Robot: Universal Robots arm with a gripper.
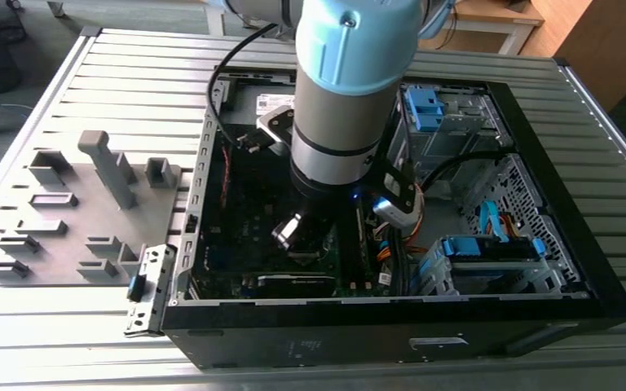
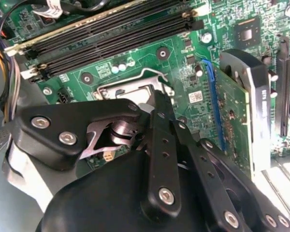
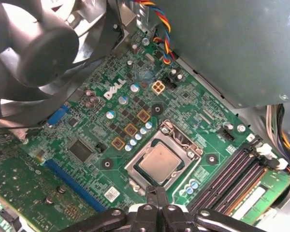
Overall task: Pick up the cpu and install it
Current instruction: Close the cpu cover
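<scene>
One arm: the Universal Robots arm [image 1: 341,98] reaches down into the open computer case [image 1: 400,318] in the exterior view, its grey and pale-blue column standing over the motherboard.
Table: a ribbed metal table [image 1: 618,342] bears the computer case; a grey tray [image 1: 68,212] of raised blocks lies on it just beside the case, toward the exterior view's left.
Computer case: black, lying on its side with the panel off; blue drive brackets [image 1: 476,248] sit inside it, toward the exterior view's right of the arm.
Fan: a dark case fan [image 3: 36,53] shows in the first wrist view, near the motherboard's edge and well apart from the socket.
Motherboard: the green motherboard [image 3: 87,125] lies flat in the case; black memory slots [image 3: 232,179] run beside the socket, and a blue expansion slot [image 3: 72,181] lies on the socket's other side.
Gripper: the gripper [image 3: 156,193] hangs just above the socket's edge; in the first wrist view its two black fingertips [image 3: 150,195] meet, pressed together with nothing between them.
Socket: the square metal-framed socket [image 3: 162,162] sits near the middle of the motherboard, its frame down around the chip.
Cpu: the cpu [image 3: 159,163] lies flat inside the socket, dull silver face up, just beside the fingertips and not touched by them.
</scene>
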